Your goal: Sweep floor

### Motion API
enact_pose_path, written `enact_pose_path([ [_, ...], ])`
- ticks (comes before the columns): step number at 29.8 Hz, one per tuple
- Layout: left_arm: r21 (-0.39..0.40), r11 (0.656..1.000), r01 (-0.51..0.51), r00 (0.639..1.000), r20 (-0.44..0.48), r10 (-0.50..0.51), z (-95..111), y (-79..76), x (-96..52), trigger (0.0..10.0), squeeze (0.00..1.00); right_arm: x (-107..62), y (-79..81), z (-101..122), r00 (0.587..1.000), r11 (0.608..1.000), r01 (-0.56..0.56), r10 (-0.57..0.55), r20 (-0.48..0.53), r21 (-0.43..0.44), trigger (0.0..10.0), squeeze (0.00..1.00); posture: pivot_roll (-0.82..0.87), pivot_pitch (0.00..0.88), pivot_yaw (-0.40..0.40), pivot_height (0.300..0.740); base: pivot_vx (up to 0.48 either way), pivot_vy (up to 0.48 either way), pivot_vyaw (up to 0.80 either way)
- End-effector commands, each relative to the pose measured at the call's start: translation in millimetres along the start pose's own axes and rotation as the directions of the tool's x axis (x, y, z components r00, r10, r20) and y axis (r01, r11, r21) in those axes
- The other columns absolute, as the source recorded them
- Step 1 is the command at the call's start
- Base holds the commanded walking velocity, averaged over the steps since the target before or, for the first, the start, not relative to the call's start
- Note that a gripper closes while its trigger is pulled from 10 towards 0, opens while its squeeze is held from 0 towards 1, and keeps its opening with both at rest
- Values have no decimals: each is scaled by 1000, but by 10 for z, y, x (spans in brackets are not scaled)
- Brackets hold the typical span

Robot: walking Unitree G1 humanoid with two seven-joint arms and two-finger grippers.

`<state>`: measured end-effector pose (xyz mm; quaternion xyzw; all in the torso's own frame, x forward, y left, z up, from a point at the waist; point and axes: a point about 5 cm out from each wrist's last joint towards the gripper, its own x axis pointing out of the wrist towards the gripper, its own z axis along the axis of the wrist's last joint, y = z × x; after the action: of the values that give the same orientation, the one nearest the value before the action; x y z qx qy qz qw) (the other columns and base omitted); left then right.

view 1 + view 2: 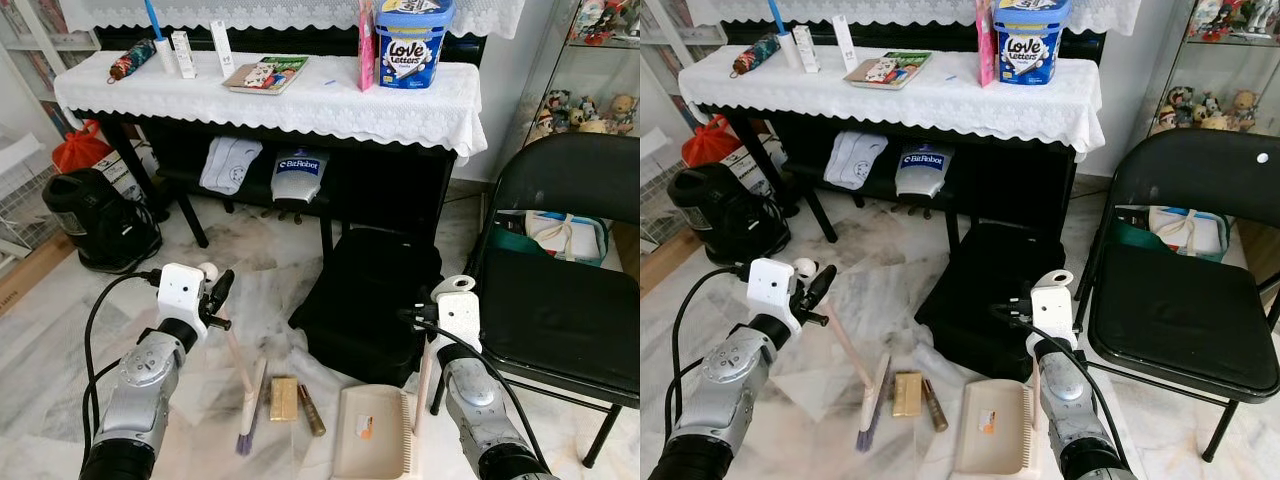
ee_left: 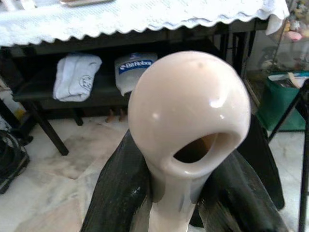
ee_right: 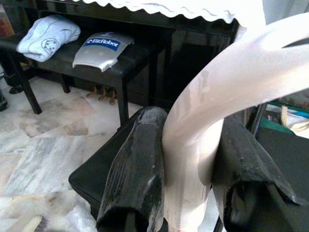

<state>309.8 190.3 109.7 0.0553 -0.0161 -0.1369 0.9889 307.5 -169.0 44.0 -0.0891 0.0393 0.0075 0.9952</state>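
— What is gripped, and of what make?

— A glossy beige plastic brush point(image 1: 246, 398), round-knobbed and purple-bristled, is clamped by the left hand point(image 1: 215, 296); the curved handle of a matching flat dustpan point(image 1: 373, 433) is pinched in the right hand point(image 3: 186, 169).

— And the floor?

— Veined white marble floor point(image 1: 55, 330) is seen, with brown litter point(image 1: 284, 398) between brush and pan. A lace-draped table point(image 1: 300, 100) stands at twelve o'clock, a black folding chair point(image 1: 560, 300) at three.
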Motion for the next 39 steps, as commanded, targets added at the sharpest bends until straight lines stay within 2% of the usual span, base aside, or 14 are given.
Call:
enact_pose_path([
  [1,29,1000,9,999,41,-11,148,42,39,10000,0,53,64,101,999,1000,-21,21,46,0,10000,0,46,92,65,740,0,0,0],
  [10,36,994,106,994,-32,-104,108,-52,14,10000,0,119,1,211,996,1000,-2,3,89,-8,10000,0,32,86,75,740,0,0,0],
  [15,42,990,135,990,-43,-134,156,-69,17,10000,0,119,-27,218,995,1000,0,1,97,-13,10000,0,43,102,79,740,0,0,0],
  [23,25,990,139,989,-51,-138,209,-71,-65,10000,0,40,-23,76,999,1000,0,1,54,-28,10000,0,68,143,82,740,0,0,0],
  [29,8,984,176,982,-67,-176,257,-120,-131,10000,0,11,-1,24,999,1000,1,0,35,-24,10000,0,81,134,85,740,0,0,0],
  [39,-5,982,188,982,-36,-188,363,-163,-56,10000,0,61,-11,72,999,1000,13,-12,43,-20,10000,0,79,116,96,740,0,0,0],
])
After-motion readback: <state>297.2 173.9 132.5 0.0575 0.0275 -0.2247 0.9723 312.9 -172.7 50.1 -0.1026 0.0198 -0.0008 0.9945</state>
